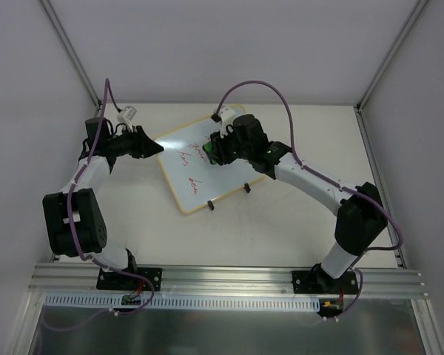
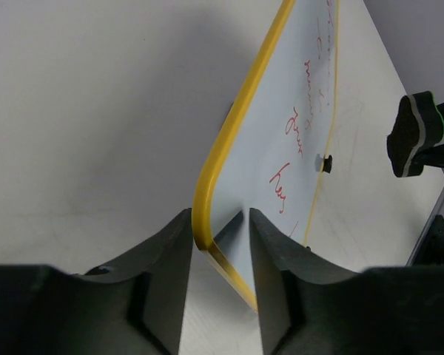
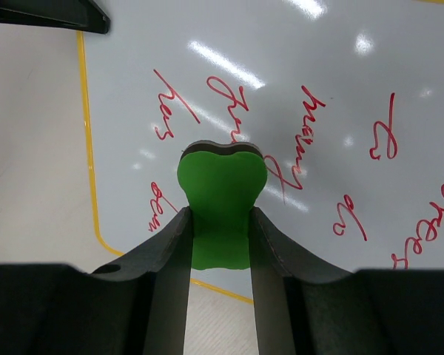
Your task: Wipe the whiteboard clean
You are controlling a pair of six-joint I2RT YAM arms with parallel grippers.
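The whiteboard point(image 1: 196, 174) lies slanted in mid-table, yellow-framed, with several red handwritten words on it. My left gripper point(image 1: 160, 148) is closing on its far left corner. In the left wrist view the fingers point(image 2: 170, 266) straddle the yellow frame of the whiteboard point(image 2: 300, 81). My right gripper point(image 1: 216, 153) is shut on a green eraser point(image 3: 220, 196) over the board's far part, above the red writing on the whiteboard point(image 3: 303, 66). The eraser also shows in the left wrist view point(image 2: 413, 137), seemingly just off the surface.
An aluminium rail point(image 1: 229, 277) runs along the near table edge, holding both arm bases. White enclosure walls and posts point(image 1: 70, 52) close the back and sides. Purple cables loop above the arms. The board's two black feet point(image 1: 212, 205) point toward me.
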